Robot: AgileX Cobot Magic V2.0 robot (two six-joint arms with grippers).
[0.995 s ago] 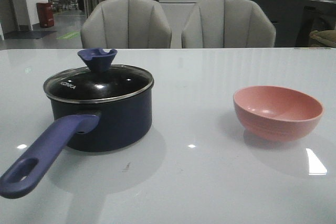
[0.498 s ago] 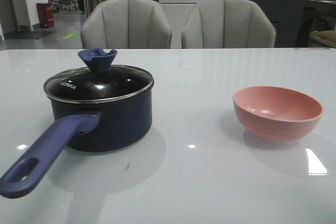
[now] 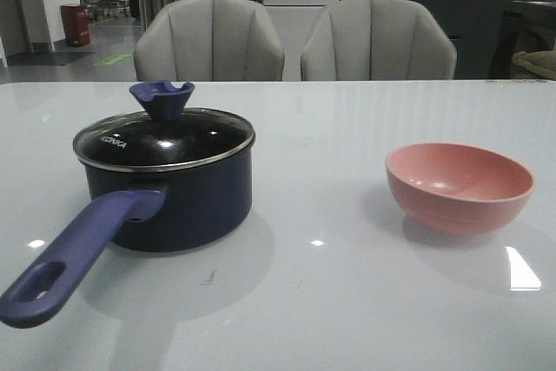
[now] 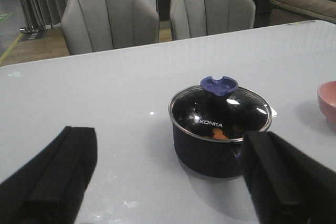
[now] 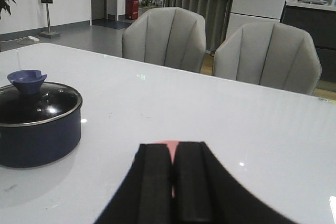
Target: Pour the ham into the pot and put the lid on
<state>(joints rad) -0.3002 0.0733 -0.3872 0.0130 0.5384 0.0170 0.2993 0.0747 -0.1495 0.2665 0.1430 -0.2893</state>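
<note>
A dark navy round saucepan [image 3: 169,202] with a long purple-blue handle pierced by an oval hole stands on the glossy pale grey table [image 3: 330,301], towards the robot's left, its handle reaching out towards the camera in the front view. The round dark glass lid [image 3: 163,138] with a steel rim, white KONKA lettering and a notched purple-blue knob sits squarely on the pot's rim, closing it. In the left wrist view a few small orange-pink chunks of ham [image 4: 221,135] show through the glass — they lie inside the pot, under the lid. Well apart from the pot, on the robot's right, a pink round bowl [image 3: 460,186] stands upright on the table; its inside looks bare in the front view. The left gripper [image 4: 168,182] is seen only from its own wrist camera: its two black fingers [image 4: 58,177] are spread wide, with nothing between them, and the pot lies beyond, in the gap. The right gripper [image 5: 174,182] has its black fingers pressed together, holding nothing, with a sliver of the pink bowl visible just behind them. Two grey upholstered chairs [image 3: 208,39] stand at the far edge of the table.
</note>
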